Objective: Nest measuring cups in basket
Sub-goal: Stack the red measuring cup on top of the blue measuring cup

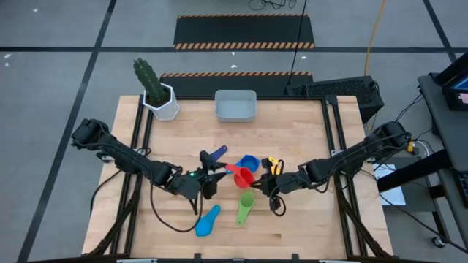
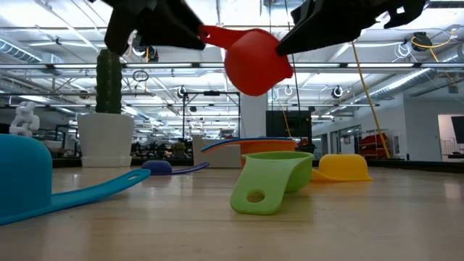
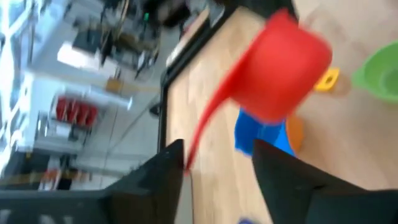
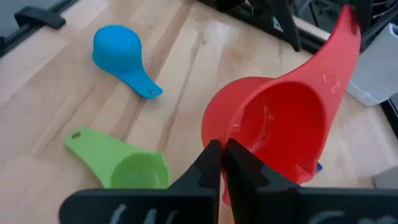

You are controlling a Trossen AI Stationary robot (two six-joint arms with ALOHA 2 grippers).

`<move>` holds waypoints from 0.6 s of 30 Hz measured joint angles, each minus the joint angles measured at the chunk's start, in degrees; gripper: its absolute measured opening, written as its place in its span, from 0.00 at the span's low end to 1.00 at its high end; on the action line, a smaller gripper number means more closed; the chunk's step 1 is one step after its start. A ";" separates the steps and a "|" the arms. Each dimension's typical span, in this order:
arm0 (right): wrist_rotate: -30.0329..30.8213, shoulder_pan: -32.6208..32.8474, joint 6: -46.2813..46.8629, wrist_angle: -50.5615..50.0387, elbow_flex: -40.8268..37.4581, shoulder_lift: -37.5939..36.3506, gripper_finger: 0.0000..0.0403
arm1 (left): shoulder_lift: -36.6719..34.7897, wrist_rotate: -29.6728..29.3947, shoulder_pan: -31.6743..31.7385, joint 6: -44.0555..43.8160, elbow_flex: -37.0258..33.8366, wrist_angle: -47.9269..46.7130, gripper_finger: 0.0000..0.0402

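Handover in midair: red cup (image 4: 273,134) hangs above the table's middle, right gripper (image 4: 222,163) pinching its rim, left gripper (image 3: 217,163) spread around the handle. Next: lower it onto the blue cup (table's middle) and nest it.

7 meas. cups (image 1: 245,208), 1 basket (image 1: 235,106), 1 cactus pot (image 1: 167,102), 2 arms (image 1: 124,153), 1 table (image 1: 307,219).
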 joint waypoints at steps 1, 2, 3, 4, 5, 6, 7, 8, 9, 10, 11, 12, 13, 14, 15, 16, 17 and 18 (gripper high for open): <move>0.04 -0.02 -0.37 -0.48 -0.04 -0.59 0.00 | 0.00 -1.30 -0.14 -2.20 0.00 -1.62 0.52; 0.04 -0.03 -0.76 -0.68 -0.01 -1.25 0.00 | 0.00 -2.42 -0.32 -4.44 0.00 -3.30 0.55; 0.03 -0.02 -1.35 -1.29 -0.01 -2.00 0.00 | 0.00 -3.26 -0.53 -6.61 0.00 -5.26 0.57; 0.08 -0.01 -1.73 -2.28 -0.01 -2.75 0.00 | 0.00 -3.68 -0.72 -8.88 0.00 -7.40 0.59; 0.05 0.01 -1.89 -2.93 -0.01 -3.34 0.00 | 0.02 -3.81 -0.88 -11.32 0.00 -9.31 0.60; 0.07 -0.03 -1.99 -3.26 -0.01 -3.82 0.00 | 0.02 -4.02 -0.99 -13.74 0.00 -10.84 0.61; 0.06 -0.14 -2.57 -3.91 0.01 -4.20 0.00 | 0.00 -4.79 -1.24 -16.35 0.00 -12.28 0.61; 0.02 -0.24 -3.15 -4.60 0.01 -4.34 0.00 | 0.00 -5.57 -1.47 -18.92 0.00 -13.72 0.61; -0.03 -0.38 -3.79 -4.92 0.01 -4.38 0.00 | 0.00 -6.08 -1.74 -21.18 0.00 -15.02 0.61; -0.05 -0.57 -4.78 -5.05 0.01 -4.34 0.00 | 0.00 -6.24 -2.03 -23.30 0.00 -16.12 0.60; -0.09 -0.73 -5.84 -5.30 0.01 -4.31 0.00 | 0.00 -6.31 -2.34 -25.37 0.00 -16.94 0.60; -0.19 -0.95 -6.85 -5.45 0.01 -4.28 0.00 | 0.00 -6.39 -2.77 -27.45 0.00 -17.37 0.59; -0.27 -1.32 -7.69 -5.31 0.01 -4.05 0.00 | 0.00 -6.39 -3.16 -29.67 0.00 -17.83 0.58; -0.30 -1.78 -8.44 -5.17 0.01 -3.79 0.00 | 0.00 -6.42 -3.54 -31.84 0.00 -18.50 0.57; -0.31 -2.20 -9.05 -5.45 0.01 -3.65 0.00 | 0.00 -6.41 -3.99 -34.06 0.00 -19.16 0.56; -0.30 -2.65 -9.43 -5.98 0.00 -3.59 0.00 | 0.00 -6.41 -4.49 -36.52 0.00 -19.80 0.55; -0.31 -3.13 -9.71 -6.19 -0.01 -3.59 0.00 | 0.00 -6.44 -5.00 -39.14 0.00 -20.63 0.54; -0.35 -3.63 -9.98 -6.11 -0.01 -3.66 0.00 | 0.00 -6.44 -5.52 -41.51 0.00 -21.78 0.53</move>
